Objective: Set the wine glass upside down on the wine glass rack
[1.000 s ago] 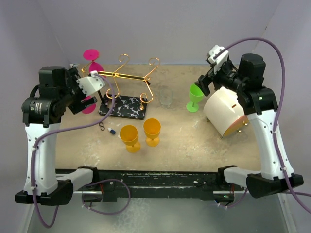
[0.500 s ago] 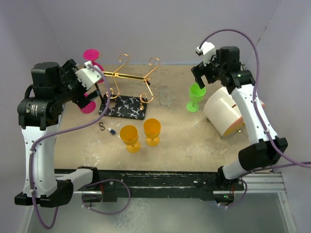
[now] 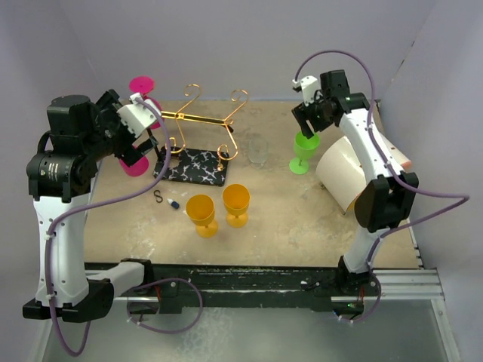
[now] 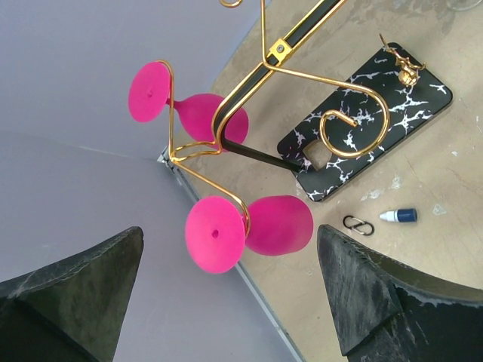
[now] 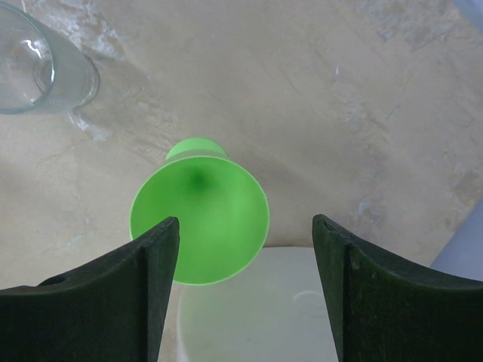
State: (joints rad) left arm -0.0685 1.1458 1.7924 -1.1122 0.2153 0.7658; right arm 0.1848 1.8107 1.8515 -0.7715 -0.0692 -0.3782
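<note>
The gold wire wine glass rack [image 3: 204, 121] stands on its black marbled base [image 3: 192, 167] at the back left. Two pink wine glasses hang on it upside down, one [image 4: 215, 117] farther off and one [image 4: 275, 225] nearer. My left gripper [image 4: 230, 249] is open just short of the nearer pink glass, touching nothing; it is beside the rack's left end [image 3: 139, 139]. A green wine glass [image 3: 303, 147] stands upright on the table. My right gripper [image 5: 245, 226] hovers open above its bowl [image 5: 200, 219], which sits toward the left finger.
Two orange wine glasses [image 3: 201, 211] [image 3: 236, 202] stand in front of the rack. A clear glass [image 3: 259, 149] is left of the green one. A white cylinder [image 3: 347, 173] lies on its side right of it. A small hook [image 4: 358, 225] and a blue-capped vial [image 4: 398, 216] lie near the base.
My right arm has swung down and leftward until its gripper is over the green glass, and its jaws have narrowed a little. My left gripper has opened fully and barely moved.
</note>
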